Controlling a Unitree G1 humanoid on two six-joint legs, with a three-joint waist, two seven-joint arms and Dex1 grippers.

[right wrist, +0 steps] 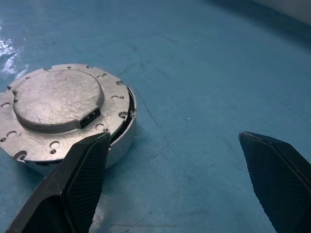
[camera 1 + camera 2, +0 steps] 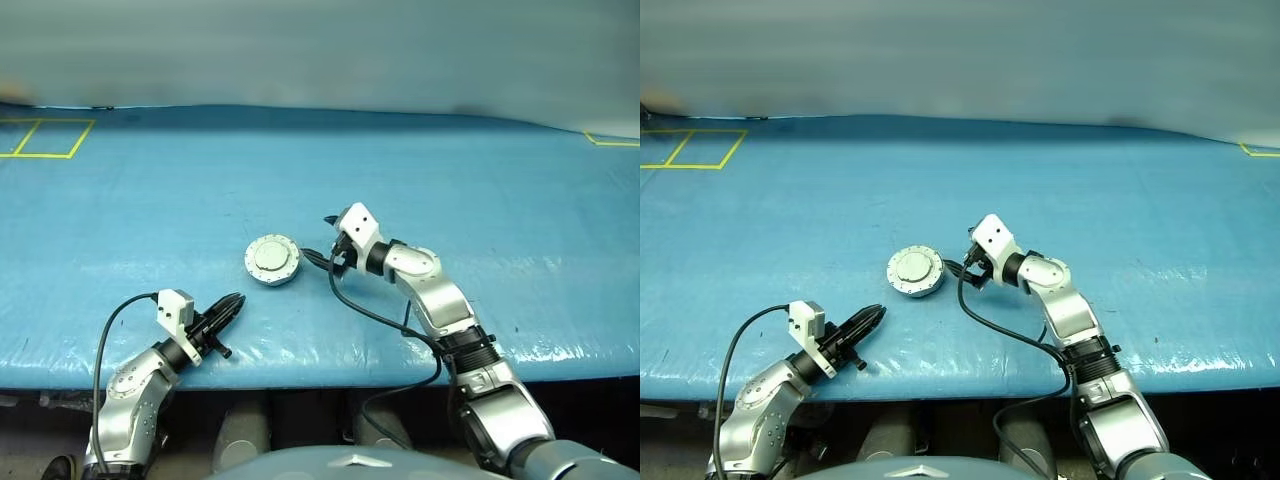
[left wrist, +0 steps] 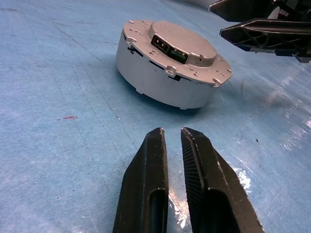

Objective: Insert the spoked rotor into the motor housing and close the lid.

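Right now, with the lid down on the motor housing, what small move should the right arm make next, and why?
Probably bring the right gripper in a little toward the motor housing. The lid already lies flat on top of it, and the right gripper's fingers stand wide open beside it, holding nothing. The left gripper is shut and rests apart on the blue table, so the right one seems set to close on the housing.

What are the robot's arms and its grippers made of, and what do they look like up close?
Both arms are jointed silver-grey shells with black collars at the joints. A white boxy block sits on each wrist, and a black cable loops from it back along the arm. The left gripper and the right gripper each have two black, tapered fingers with finely ribbed inner faces.
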